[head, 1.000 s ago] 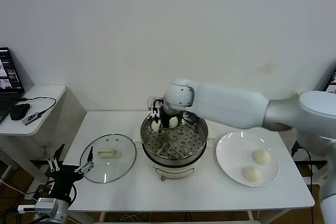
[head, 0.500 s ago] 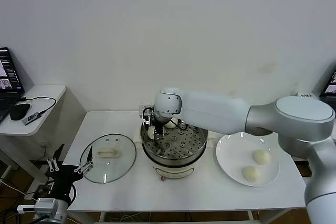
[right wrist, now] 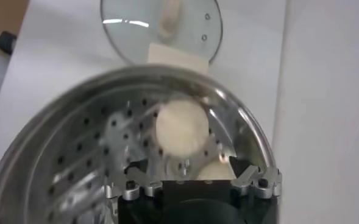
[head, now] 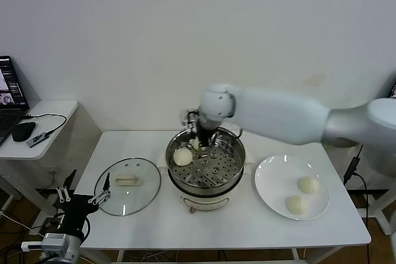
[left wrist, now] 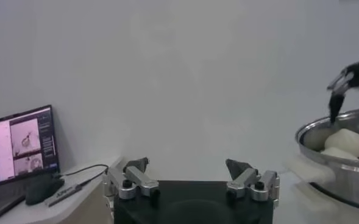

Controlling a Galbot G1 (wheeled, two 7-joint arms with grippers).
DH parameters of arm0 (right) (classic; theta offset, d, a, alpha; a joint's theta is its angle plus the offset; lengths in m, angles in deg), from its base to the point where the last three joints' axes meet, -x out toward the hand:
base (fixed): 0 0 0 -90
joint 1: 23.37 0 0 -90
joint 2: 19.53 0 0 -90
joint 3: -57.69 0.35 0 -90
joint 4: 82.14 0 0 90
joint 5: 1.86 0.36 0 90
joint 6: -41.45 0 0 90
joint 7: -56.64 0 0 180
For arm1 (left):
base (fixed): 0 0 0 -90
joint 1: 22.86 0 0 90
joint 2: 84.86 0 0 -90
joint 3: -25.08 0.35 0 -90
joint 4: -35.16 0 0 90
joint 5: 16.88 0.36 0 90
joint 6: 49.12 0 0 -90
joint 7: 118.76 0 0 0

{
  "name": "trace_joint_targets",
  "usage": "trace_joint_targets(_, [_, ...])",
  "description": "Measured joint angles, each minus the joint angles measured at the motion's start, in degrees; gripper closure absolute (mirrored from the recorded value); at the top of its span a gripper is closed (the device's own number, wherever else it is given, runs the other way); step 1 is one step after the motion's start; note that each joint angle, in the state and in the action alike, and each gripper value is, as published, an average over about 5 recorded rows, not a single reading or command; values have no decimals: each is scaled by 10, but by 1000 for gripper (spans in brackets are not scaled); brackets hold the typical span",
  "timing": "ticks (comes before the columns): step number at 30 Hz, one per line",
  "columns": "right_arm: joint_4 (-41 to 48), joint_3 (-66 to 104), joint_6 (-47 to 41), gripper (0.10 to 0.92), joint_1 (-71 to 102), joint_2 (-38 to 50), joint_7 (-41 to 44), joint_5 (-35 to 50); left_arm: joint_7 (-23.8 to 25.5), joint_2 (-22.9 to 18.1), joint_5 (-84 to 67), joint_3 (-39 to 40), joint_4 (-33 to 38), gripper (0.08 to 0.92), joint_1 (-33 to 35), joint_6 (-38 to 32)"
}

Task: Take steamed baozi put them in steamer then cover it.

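The steamer (head: pixel 213 168) stands at the table's middle, uncovered. One baozi (head: pixel 182 157) lies on the left of its perforated tray. It also shows in the right wrist view (right wrist: pixel 181 125), where a second baozi (right wrist: pixel 214 171) lies partly hidden close under the jaws. My right gripper (head: pixel 201 139) hovers over the steamer's back part, open and empty (right wrist: pixel 191 175). Two more baozi (head: pixel 308 184) (head: pixel 296 204) lie on the white plate (head: pixel 272 180) to the right. The glass cover (head: pixel 128 185) lies flat on the table left of the steamer. My left gripper (head: pixel 83 199) is parked at the front left, open (left wrist: pixel 191 180).
A side table with a laptop (head: pixel 9 94), mouse (head: pixel 23 130) and cable stands at the far left. The white wall runs close behind the table. The steamer's rim (left wrist: pixel 341 158) shows at the edge of the left wrist view.
My right gripper let go of the baozi on the steamer's left side, then lifted and moved back towards the steamer's rear. The left arm has not moved.
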Motion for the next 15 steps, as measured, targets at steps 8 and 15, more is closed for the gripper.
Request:
trace_joint_targets(8, [-86,-9,56,203,-32,150,63,-48,0,1,4,6,5,177,4,0])
trace_joint_targets(15, [-138,-5,108,203,-11,279,96,-113,1,0,11,11,10,177,11,0])
